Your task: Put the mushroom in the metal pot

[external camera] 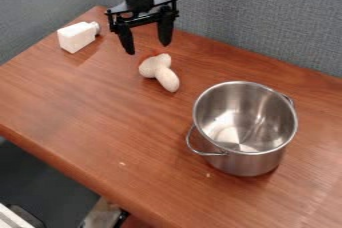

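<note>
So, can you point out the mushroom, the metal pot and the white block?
mushroom (159, 71), camera view, on the cream stem.
metal pot (267, 154), camera view, on the front outer wall.
white block (78, 37), camera view, on its top face.

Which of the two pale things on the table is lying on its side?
The mushroom, toppled beside the metal pot; the white block sits flat.

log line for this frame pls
gripper: open, empty, behind mushroom | mushroom: on table, lying | pot: upright, no mushroom inside
</note>
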`<act>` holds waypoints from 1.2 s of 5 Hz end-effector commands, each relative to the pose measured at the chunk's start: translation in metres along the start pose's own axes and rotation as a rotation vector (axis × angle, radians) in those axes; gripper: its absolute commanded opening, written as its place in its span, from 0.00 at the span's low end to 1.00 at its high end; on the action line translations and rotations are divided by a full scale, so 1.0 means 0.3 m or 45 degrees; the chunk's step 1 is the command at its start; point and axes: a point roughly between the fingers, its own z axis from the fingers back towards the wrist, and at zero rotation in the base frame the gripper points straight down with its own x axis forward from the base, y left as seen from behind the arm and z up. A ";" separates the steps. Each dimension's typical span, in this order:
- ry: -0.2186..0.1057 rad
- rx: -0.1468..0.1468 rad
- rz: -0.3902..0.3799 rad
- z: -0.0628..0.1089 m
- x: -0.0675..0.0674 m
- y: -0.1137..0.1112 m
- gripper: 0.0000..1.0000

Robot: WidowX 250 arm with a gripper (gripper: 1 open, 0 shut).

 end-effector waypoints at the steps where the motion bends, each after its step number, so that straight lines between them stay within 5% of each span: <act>1: -0.040 -0.042 -0.054 0.034 -0.003 -0.020 1.00; 3: -0.023 -0.065 -0.159 0.006 -0.017 -0.038 1.00; 5: 0.046 -0.006 -0.006 -0.048 -0.013 -0.067 1.00; 6: 0.050 0.019 -0.057 -0.111 -0.033 -0.057 1.00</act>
